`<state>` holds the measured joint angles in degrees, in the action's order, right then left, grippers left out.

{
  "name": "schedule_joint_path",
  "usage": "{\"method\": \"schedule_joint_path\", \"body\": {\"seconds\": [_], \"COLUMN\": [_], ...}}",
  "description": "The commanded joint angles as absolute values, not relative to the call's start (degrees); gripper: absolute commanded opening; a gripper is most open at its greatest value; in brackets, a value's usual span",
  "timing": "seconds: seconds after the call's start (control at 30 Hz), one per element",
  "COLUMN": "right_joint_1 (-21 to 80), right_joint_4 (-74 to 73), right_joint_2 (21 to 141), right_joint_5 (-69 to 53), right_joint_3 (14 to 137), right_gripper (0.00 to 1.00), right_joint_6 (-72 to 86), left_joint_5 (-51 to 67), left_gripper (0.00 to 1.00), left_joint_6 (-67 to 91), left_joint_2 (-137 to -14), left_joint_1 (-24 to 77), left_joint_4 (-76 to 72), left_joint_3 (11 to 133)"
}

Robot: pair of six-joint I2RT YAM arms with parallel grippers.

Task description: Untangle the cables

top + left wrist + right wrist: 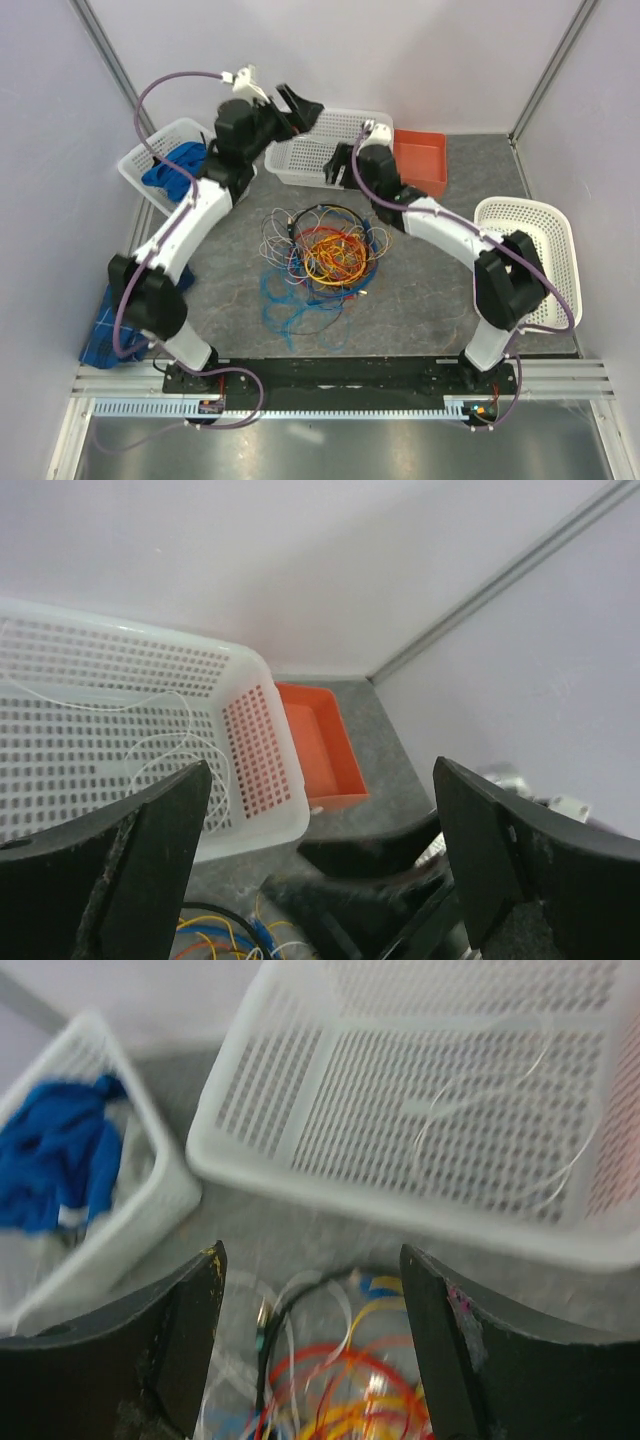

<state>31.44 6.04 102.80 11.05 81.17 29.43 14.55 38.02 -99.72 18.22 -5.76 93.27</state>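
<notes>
The cables (325, 255) lie in a loose tangle of yellow, orange, red, blue, black and white loops on the grey table. Their edge shows in the left wrist view (225, 935) and, blurred, under the right wrist (360, 1380). My left gripper (303, 108) (322, 770) hangs open and empty, high over the back white basket (345, 112). My right gripper (338, 168) (310, 1252) is open and empty, above the tangle's far edge by that basket's front wall. One thin white wire (480, 1110) (150, 705) lies inside the basket.
An orange bin (420, 160) (320, 740) stands right of the back basket. A white basket (135, 165) at back left holds blue cloth (175, 165) (55, 1160). Another white basket (480, 215) sits at the right. A blue checked cloth (105, 320) lies at the left edge.
</notes>
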Motion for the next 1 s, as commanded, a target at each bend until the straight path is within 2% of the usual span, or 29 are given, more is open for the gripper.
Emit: {"method": "schedule_joint_path", "body": {"seconds": [0.0,0.03,0.2,0.5,0.73,0.97], "right_joint_1": [38.13,38.58,43.76,46.84,47.11,47.2], "right_joint_4": [10.11,10.98,13.97,10.47,4.31,0.79], "right_joint_2": [96.08,94.67,85.71,70.42,53.91,48.95], "right_joint_5": [14.24,13.63,16.95,22.67,22.68,23.47], "right_joint_3": [67.37,64.98,53.11,41.41,32.0,27.69], "right_gripper": [0.77,0.77,0.77,0.77,0.77,0.77], "right_joint_6": [30.22,33.02,35.77,37.53,38.85,37.36], "left_joint_5": [-21.7,-21.45,-23.11,-30.23,-22.5,-23.56], "left_gripper": [1.0,1.0,1.0,1.0,1.0,1.0], "left_joint_6": [19.5,19.51,37.67,55.52,59.06,58.1], "left_joint_2": [-85.98,-85.26,-83.94,-76.73,-74.88,-75.32], "left_joint_1": [35.64,39.16,39.02,37.18,31.47,29.19], "left_joint_4": [-4.22,-1.35,12.82,15.64,19.42,16.99], "left_joint_3": [79.73,78.93,77.44,60.39,50.47,45.09]}}
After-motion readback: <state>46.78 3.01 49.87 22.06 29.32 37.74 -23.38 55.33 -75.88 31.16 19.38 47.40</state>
